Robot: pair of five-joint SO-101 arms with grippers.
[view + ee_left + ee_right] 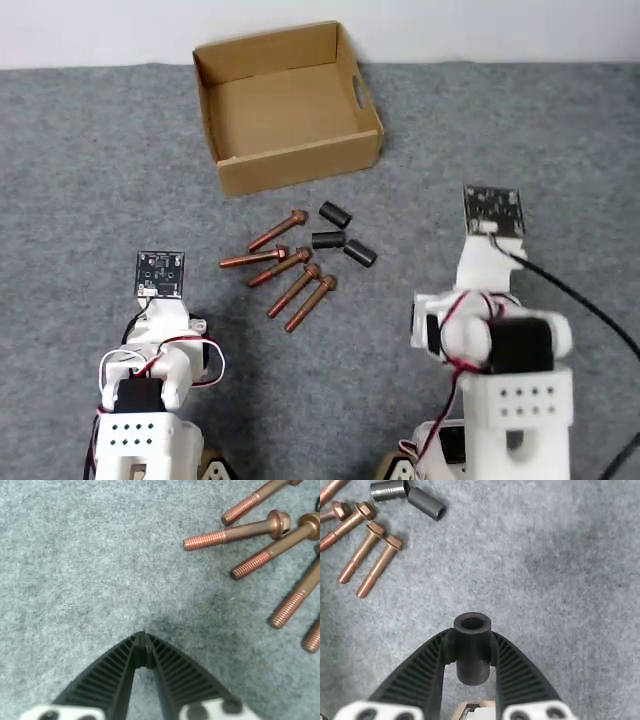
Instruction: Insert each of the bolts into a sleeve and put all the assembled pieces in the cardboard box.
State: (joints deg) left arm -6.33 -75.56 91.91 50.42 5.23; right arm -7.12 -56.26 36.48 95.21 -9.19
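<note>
bolts [278, 269] five loose | sleeves [328, 240] three beside | sleeve [471, 647] gripped | cardboard box [300, 165] open

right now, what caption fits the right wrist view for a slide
Right gripper shut on a black cylindrical sleeve over grey carpet, copper-coloured bolts and two loose dark sleeves beyond.

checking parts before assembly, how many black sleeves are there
4. Three lie on the mat beside the bolts: top sleeve, middle sleeve, lower sleeve. A fourth sleeve is clamped in the right gripper.

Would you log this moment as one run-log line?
left gripper shut, empty | right gripper shut on sleeve | five bolts, three sleeves loose
</note>
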